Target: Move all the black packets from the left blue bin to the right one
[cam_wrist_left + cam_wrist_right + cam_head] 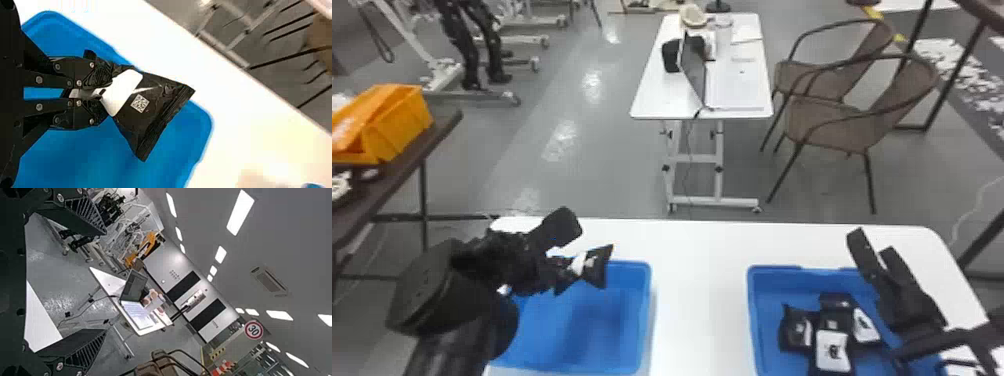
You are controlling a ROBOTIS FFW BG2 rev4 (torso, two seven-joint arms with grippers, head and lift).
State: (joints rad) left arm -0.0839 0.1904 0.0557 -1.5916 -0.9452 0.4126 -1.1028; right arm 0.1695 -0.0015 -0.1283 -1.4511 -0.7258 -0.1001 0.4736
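1 black packet (597,267) — white label and square code showing — is being clamped by its end between the fingers of the left hand (567,273), and is being held over the far edge of the left blue bin (645,325). At least 4 more packets (833,351) are being held in the right blue bin (753,305), with some overlapping. The right hand (873,245), its 2 fingers spread wide apart, is being held up by that bin's right side. Both bins are being supported by a white worktop (699,280).
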